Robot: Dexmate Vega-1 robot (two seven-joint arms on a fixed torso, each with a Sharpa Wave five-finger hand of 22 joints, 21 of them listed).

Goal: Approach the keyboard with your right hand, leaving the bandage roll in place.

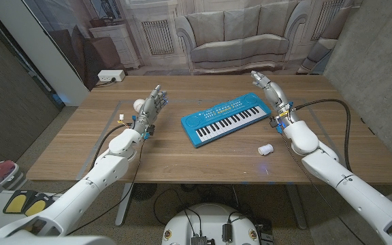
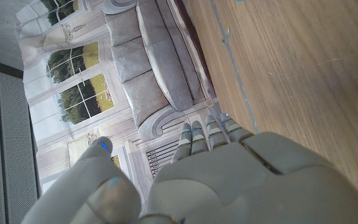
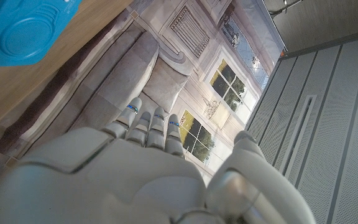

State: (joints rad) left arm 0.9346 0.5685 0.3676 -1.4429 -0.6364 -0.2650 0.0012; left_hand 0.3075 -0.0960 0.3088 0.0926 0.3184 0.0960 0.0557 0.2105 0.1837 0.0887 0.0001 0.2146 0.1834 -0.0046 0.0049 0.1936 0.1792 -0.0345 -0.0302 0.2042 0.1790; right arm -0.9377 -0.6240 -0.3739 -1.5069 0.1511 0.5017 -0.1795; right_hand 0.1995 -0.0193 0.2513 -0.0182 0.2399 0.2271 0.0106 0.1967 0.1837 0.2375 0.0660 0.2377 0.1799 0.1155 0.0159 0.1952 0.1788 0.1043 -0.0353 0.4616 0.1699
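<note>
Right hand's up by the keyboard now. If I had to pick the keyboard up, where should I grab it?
Probably the keyboard's right short end, nearest the right hand. It lies flat and long, angled across the table, so fingers would best close over that thin edge from the right side.

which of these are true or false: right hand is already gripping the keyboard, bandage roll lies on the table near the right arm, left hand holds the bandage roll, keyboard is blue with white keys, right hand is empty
1. The right hand is already gripping the keyboard. False: it is raised by the keyboard's far right end, fingers apart, holding nothing.
2. The bandage roll lies on the table near the right arm. True.
3. The left hand holds the bandage roll. False: the left hand is empty, on the other side of the keyboard from the roll.
4. The keyboard is blue with white keys. True.
5. The right hand is empty. True.
</note>
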